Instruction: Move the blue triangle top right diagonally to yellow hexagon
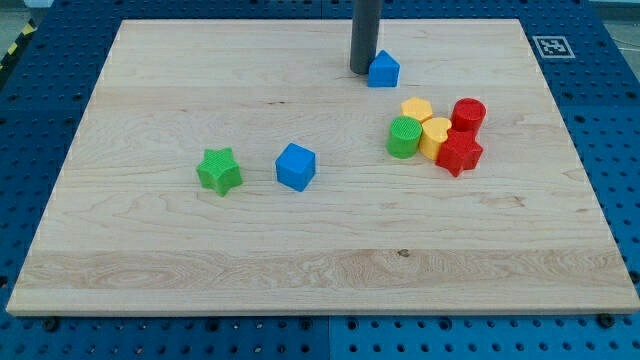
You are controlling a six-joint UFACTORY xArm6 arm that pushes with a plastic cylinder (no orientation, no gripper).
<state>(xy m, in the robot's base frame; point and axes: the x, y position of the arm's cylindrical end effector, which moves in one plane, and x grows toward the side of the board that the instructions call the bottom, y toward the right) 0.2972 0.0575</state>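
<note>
Camera view: tip (361, 70) touching blue triangle (383, 70) left side, near board (150, 290) top edge.

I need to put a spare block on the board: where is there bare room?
Bare: the whole bottom strip below the green star and blue cube, and the top left. Crowded: the cluster around the yellow hexagon and where my tip touches the blue triangle.
</note>
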